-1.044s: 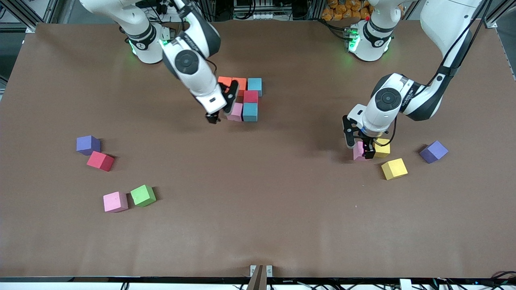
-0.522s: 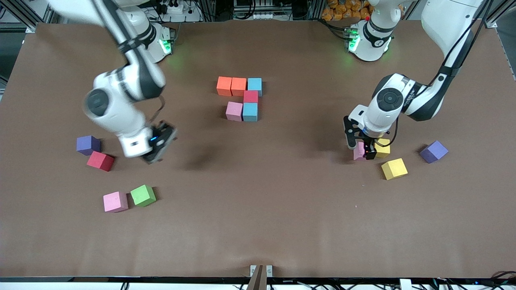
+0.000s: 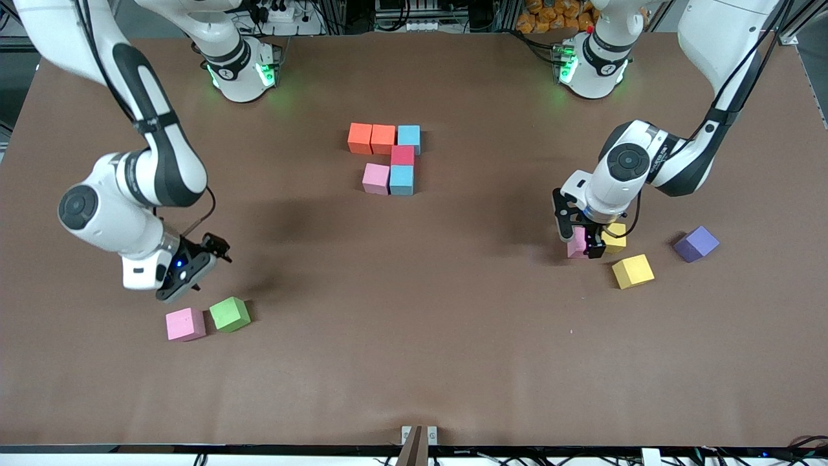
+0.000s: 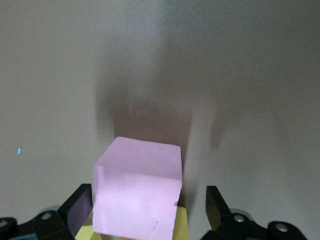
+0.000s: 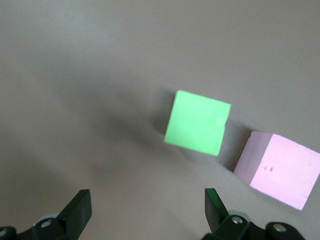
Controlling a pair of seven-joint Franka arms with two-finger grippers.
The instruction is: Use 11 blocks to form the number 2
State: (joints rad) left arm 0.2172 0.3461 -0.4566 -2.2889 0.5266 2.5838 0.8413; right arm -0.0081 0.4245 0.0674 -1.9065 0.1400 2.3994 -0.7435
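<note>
Your left tool (image 3: 580,241) wide open, straddling pink block (image 3: 574,244), nothing gripped, poised for pick. Right tool (image 3: 194,265) open, empty, over green block (image 3: 229,314).

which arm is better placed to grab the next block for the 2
Left. The left gripper is open, down around a pink block. The right gripper, also open, is only above the green block.

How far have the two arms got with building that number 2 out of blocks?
Six blocks sit together mid-table as the start of the number 2: two orange, two blue, one red, one pink. The left gripper, open, straddles a pink block beside a yellow one. The right gripper, open and empty, hangs above the green block and another pink block. Five places remain.
</note>
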